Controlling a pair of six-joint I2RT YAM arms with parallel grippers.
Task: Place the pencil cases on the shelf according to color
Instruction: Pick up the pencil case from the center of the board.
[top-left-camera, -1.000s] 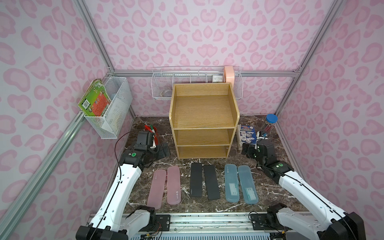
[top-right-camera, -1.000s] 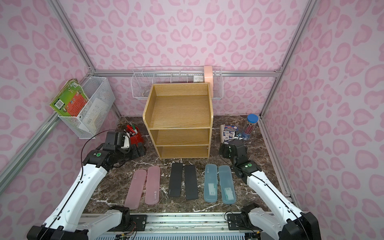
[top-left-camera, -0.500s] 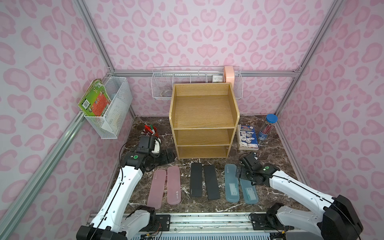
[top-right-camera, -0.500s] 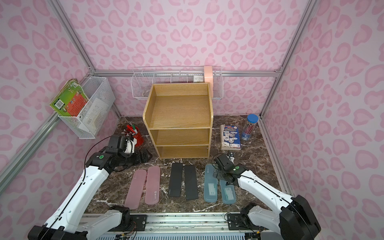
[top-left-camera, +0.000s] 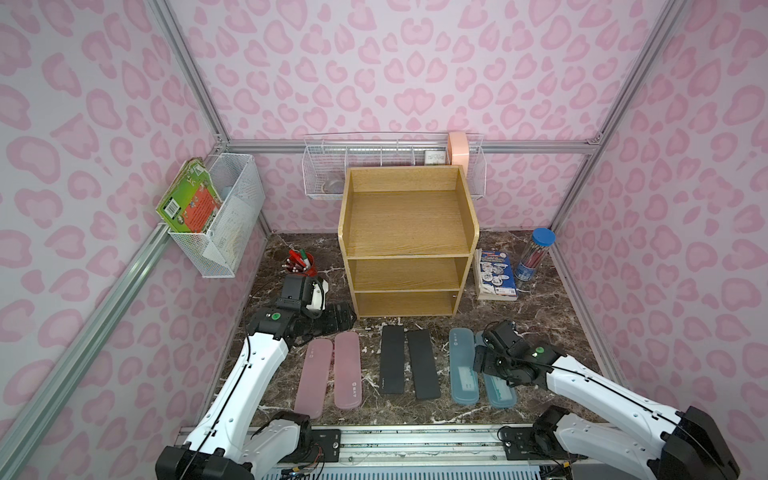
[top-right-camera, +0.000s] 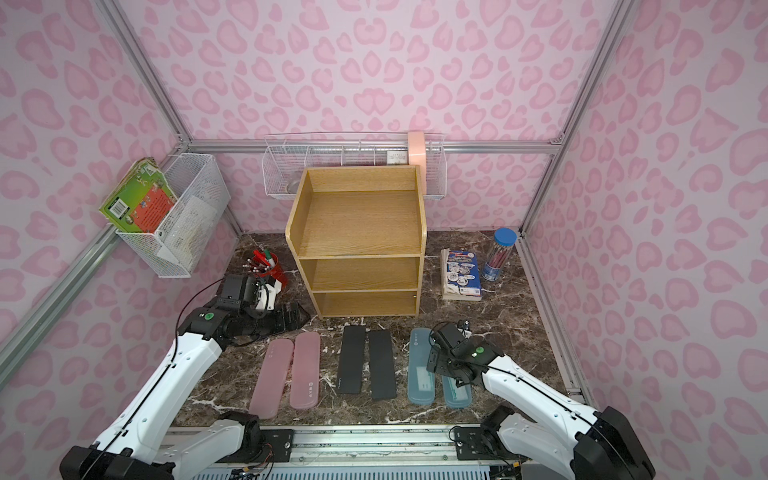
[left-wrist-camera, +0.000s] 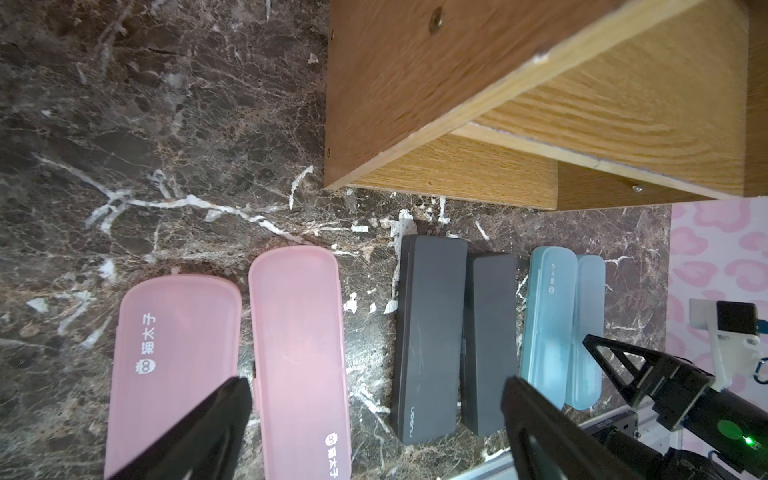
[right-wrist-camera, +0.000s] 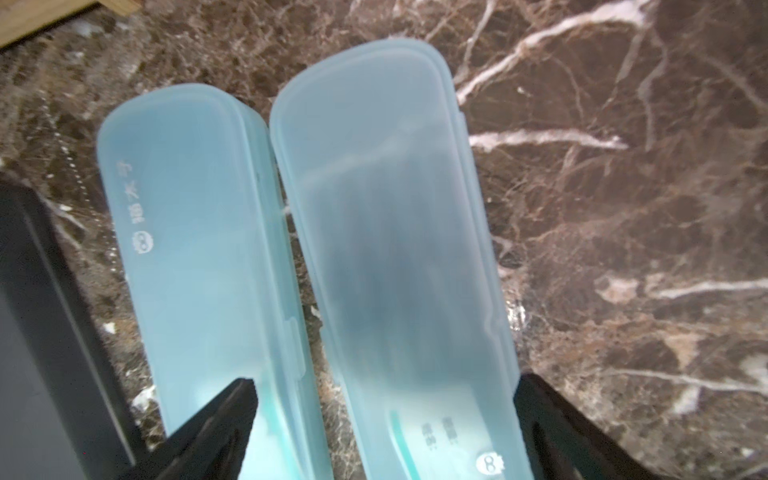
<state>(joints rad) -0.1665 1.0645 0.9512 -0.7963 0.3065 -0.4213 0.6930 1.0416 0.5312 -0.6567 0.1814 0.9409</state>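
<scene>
Six slim, flat plastic pencil cases (top-left-camera: 392, 359) lie in a row on the dark marble tabletop (top-left-camera: 540, 316), before the oak three-tier shelf (top-left-camera: 409, 232) in both top views. In the left wrist view, the left gripper (left-wrist-camera: 374, 382) is spread and empty. In the right wrist view, the right gripper (right-wrist-camera: 384, 380) is spread either side of the outer translucent blue case (right-wrist-camera: 395, 228). It is probably light, rigid and slick, so pinch its long edges mid-length.

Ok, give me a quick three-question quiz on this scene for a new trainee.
1. How many pencil cases lie on the table?
2. True or false: one of them already sits on the shelf.
3. The open right gripper straddles a case of which colour? A pink, B black, C blue.

Key:
1. Six.
2. False; all tiers are bare.
3. C, the blue case farthest from the black ones.
</scene>
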